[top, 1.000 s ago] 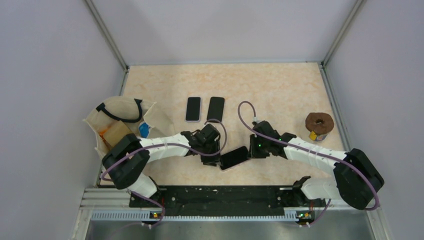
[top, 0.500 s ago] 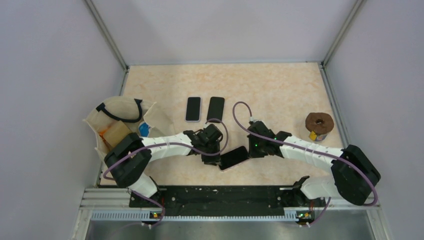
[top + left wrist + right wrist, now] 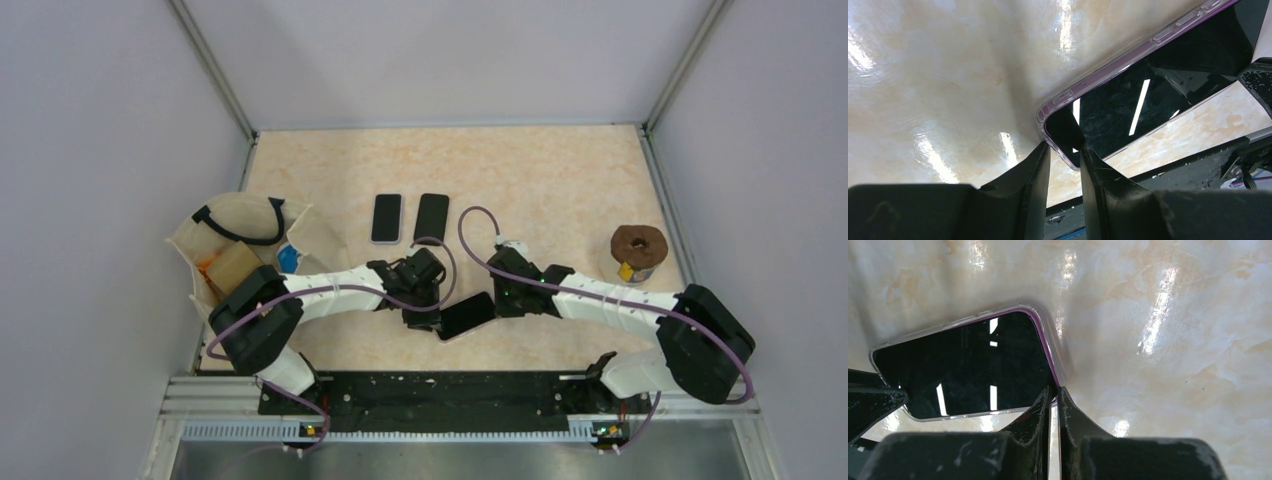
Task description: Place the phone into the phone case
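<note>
The slim black glass-fronted phone (image 3: 467, 316) lies flat at 6 o'clock on the pale marbled table (image 3: 560, 180), close to the arm bases. It appears seated, or nearly so, in the clear soft plastic phone case (image 3: 1108, 69) with a purple rim. The left gripper (image 3: 1064, 150) clamps the corner at the phone's 8 o'clock end, with one finger over the screen and the other against the outside of the phone case. The right gripper (image 3: 1054, 392) is closed to a sliver at the 2 o'clock end, its tips at the rim; I cannot tell whether it nips the lip. The phone is likely stiff, light, slick and easily scratched, while the phone case should flex at its lip. Edges and corners look the safest hold, pressing the rim over the glass corner by corner.
</note>
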Robot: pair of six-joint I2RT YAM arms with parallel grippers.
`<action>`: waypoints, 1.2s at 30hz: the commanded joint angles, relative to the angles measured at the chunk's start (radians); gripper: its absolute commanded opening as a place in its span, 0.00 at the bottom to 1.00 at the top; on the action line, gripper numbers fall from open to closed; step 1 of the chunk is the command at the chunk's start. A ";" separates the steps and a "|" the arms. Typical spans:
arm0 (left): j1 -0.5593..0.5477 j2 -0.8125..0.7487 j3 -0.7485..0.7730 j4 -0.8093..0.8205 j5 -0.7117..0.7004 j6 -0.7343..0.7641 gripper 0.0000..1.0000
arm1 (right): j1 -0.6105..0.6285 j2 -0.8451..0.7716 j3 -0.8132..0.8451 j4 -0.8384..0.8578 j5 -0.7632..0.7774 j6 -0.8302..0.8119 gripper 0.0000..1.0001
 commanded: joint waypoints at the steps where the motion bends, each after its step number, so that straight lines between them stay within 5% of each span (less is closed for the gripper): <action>1: -0.004 0.012 0.033 0.035 -0.019 0.008 0.33 | 0.052 0.141 -0.092 0.132 -0.099 0.076 0.00; 5: -0.004 0.011 0.033 0.032 -0.021 0.009 0.33 | 0.052 0.135 -0.067 0.090 -0.042 0.077 0.00; 9: -0.004 0.001 0.030 0.019 -0.032 0.013 0.33 | 0.035 0.108 -0.011 0.045 0.019 0.041 0.16; 13: -0.003 -0.010 0.027 0.006 -0.046 0.018 0.33 | -0.010 0.124 0.037 0.044 0.005 -0.012 0.20; 36: -0.001 -0.005 0.040 -0.003 -0.047 0.024 0.33 | -0.085 0.255 -0.002 0.115 -0.065 -0.071 0.21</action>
